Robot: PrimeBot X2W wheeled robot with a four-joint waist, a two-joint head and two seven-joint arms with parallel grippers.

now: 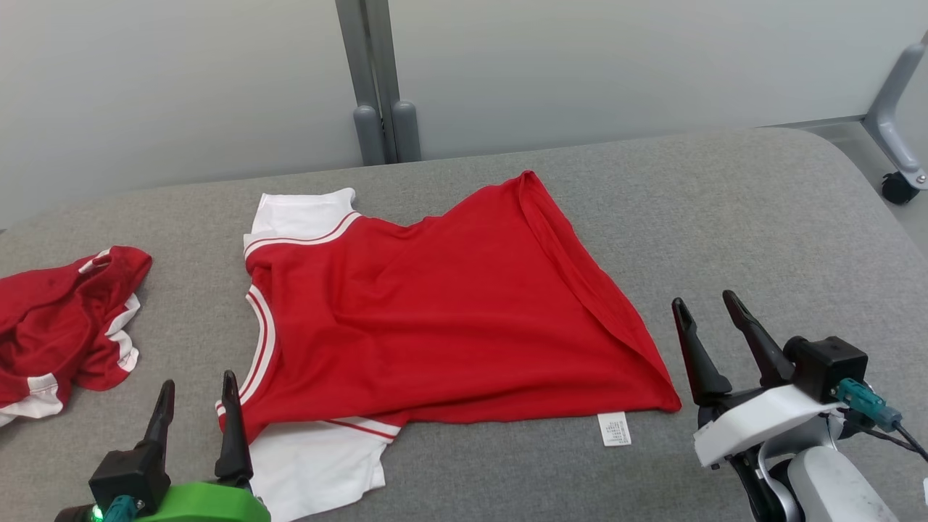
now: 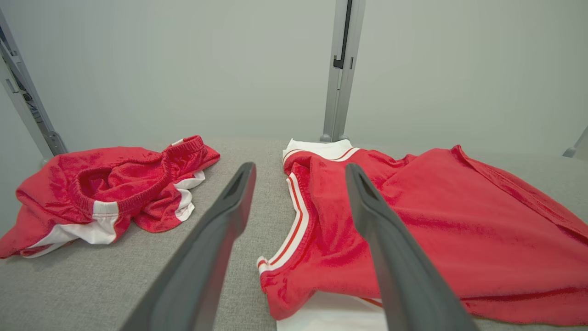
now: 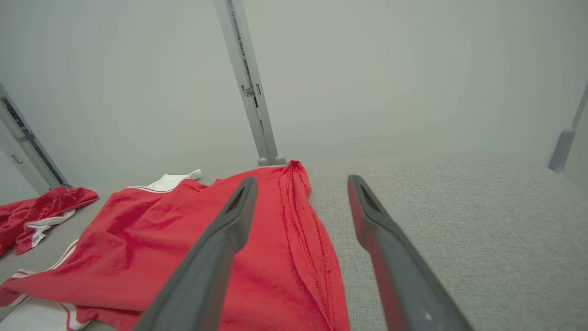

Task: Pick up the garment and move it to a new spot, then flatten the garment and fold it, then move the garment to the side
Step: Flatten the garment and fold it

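Note:
The garment (image 1: 435, 319) is a red T-shirt with white sleeves and striped trim, spread mostly flat on the grey padded table (image 1: 761, 217), collar to the left and hem to the right. Its white label (image 1: 614, 428) sticks out at the near edge. My left gripper (image 1: 196, 391) stands open at the lower left, just beside the collar and near sleeve (image 2: 330, 317). My right gripper (image 1: 707, 308) is open at the lower right, close to the shirt's hem corner (image 3: 312, 257). Neither holds anything.
A crumpled pair of red shorts (image 1: 61, 326) with white trim lies at the table's left edge, also seen as red shorts (image 2: 115, 188) from the left wrist. Grey partition posts (image 1: 377, 109) stand behind the table, and a caster leg (image 1: 899, 181) stands at the far right.

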